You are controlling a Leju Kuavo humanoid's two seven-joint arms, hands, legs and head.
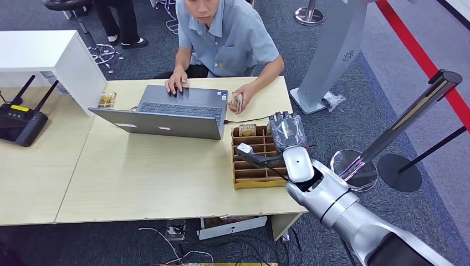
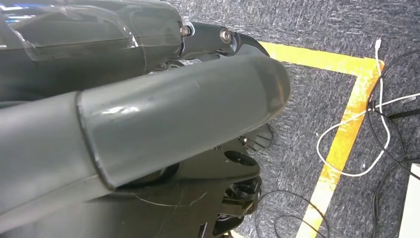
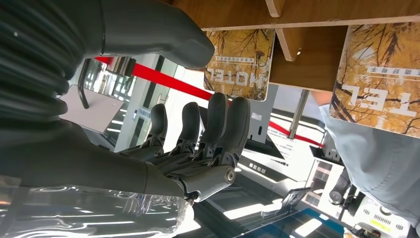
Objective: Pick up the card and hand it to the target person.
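A wooden card rack with several slots stands at the desk's right end. One "HOTEL" card stands upright in its far row; up close, two such cards stand in the slots. My right hand hovers at the rack's far right corner, fingers bent at the knuckles and thumb apart from them, holding nothing. The seated person across the desk holds another card in one hand. My left hand's thumb hangs over the floor; its fingers are hidden.
An open laptop sits mid-desk under the person's other hand. A further card lies near the desk's far left corner. A black router stands on the left table. Stanchion posts and a grey kiosk are to the right.
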